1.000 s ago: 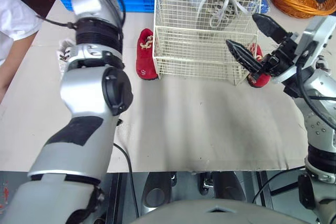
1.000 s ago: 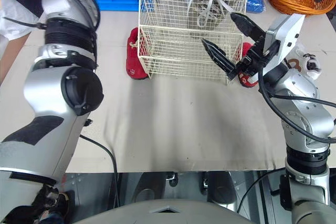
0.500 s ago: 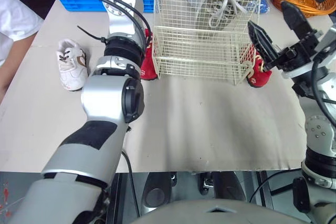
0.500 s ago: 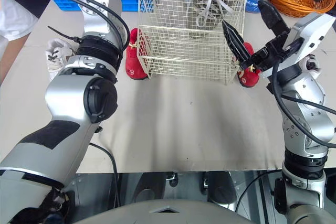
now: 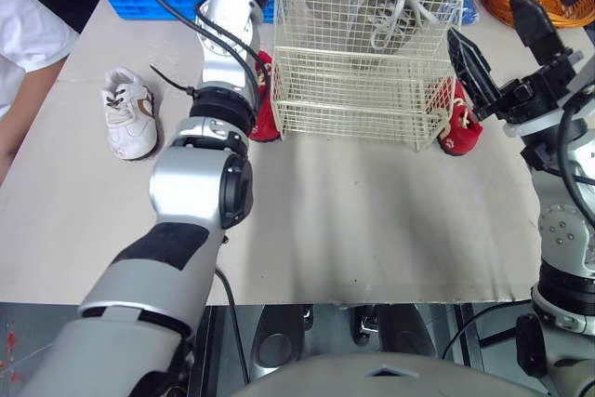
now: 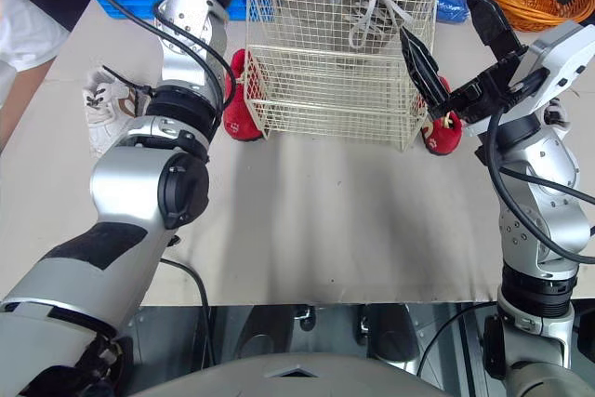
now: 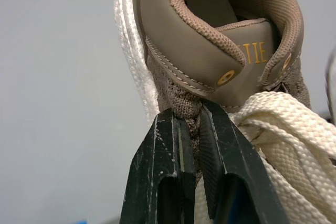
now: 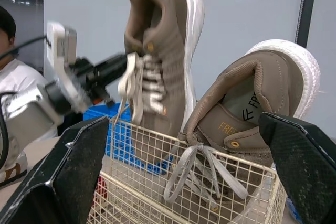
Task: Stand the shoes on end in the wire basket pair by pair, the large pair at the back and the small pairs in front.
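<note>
Lowered since a moment ago, the left gripper [image 7: 190,109] hangs the tan sneaker [image 8: 163,51] over the wire basket's [image 5: 363,90] back, jaws pinching its upper by the laces so it drops in toe-first beside its mate [image 8: 252,108]. The right gripper [image 5: 484,16] has drawn aside, jaws wide.

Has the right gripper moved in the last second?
Yes. The right gripper has swung toward the robot's right: a second ago it overlapped the wire basket's front, now it stands open at the basket's right edge.
</note>
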Motion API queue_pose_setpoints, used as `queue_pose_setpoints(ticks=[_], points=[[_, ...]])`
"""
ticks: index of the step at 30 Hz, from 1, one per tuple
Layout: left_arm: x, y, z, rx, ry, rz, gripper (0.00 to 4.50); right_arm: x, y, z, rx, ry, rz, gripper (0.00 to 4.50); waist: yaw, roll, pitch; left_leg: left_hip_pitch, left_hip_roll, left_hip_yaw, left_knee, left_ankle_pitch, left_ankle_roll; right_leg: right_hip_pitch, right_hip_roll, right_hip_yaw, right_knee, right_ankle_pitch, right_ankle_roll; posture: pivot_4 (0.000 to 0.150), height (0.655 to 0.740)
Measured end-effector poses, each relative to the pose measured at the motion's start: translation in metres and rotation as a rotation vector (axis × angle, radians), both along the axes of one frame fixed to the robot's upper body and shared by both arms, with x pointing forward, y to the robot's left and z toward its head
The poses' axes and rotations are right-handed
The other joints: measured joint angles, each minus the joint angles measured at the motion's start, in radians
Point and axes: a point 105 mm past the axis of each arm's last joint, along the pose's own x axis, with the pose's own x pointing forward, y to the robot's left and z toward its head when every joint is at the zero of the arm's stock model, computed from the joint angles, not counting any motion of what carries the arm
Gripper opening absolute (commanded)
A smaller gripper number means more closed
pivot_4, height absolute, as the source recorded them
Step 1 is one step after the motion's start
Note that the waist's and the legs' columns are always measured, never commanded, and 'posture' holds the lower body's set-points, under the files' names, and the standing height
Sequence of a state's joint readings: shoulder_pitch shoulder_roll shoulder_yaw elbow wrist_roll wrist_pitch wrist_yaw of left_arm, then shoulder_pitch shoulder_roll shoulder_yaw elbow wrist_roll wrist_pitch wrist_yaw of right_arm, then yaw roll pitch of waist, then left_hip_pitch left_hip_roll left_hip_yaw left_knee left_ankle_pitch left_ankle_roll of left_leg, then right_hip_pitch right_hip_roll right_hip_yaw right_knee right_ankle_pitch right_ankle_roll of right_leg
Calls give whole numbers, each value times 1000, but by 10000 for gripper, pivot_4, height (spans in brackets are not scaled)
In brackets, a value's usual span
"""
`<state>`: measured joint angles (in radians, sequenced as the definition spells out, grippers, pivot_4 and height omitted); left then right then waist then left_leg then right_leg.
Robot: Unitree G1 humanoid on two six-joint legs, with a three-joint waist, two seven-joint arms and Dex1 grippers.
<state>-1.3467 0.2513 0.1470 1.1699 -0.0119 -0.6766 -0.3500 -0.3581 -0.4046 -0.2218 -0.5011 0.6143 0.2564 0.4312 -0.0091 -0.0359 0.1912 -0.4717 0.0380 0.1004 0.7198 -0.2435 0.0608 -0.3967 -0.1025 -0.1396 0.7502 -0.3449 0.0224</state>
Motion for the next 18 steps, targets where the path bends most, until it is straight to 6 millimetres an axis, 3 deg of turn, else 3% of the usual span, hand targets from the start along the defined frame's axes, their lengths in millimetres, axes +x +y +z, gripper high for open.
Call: queue_pose_setpoints(ticks=[7,16,17,18], points=[[6,5,-24,11,82,-2,102,0,0,-1,-3,1,-2,45000,0,0,0,0,0,0,0,0,0,0,0,0,0,0,0,1500,6860],[4,2,-40,16,122,-25,40646,2,3,-4,-8,13,14,45000,2,1,-1,1,0,0,1,0,0,1,0,0,1,0,0,1500,6860],[3,2,-42,8,124,-28,44517,2,3,-4,-9,12,16,45000,2,1,-1,1,0,0,1,0,0,2,0,0,1,0,0,1500,6860],[3,3,-42,6,124,-28,44517,2,3,-4,-9,12,17,45000,2,2,-1,2,0,0,1,0,0,2,0,1,1,0,0,1500,6860]])
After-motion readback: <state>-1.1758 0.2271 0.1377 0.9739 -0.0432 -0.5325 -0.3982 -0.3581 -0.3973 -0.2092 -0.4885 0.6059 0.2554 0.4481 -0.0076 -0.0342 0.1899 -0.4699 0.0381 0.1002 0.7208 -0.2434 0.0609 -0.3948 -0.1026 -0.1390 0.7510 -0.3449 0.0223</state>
